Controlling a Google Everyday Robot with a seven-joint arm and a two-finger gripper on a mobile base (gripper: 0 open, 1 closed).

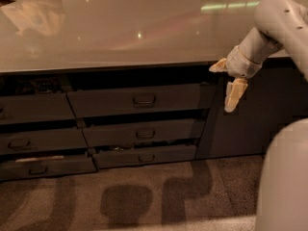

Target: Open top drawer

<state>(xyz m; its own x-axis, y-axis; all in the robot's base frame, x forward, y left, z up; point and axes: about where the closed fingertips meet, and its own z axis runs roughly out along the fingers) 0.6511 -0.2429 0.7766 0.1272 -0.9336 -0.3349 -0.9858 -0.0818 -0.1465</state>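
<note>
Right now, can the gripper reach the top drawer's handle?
Probably yes. The gripper hangs off one end of the top drawer, jaws open, at about the height of its handle. Nothing shows between them along the drawer front, so it would only need to slide sideways to the handle.
</note>
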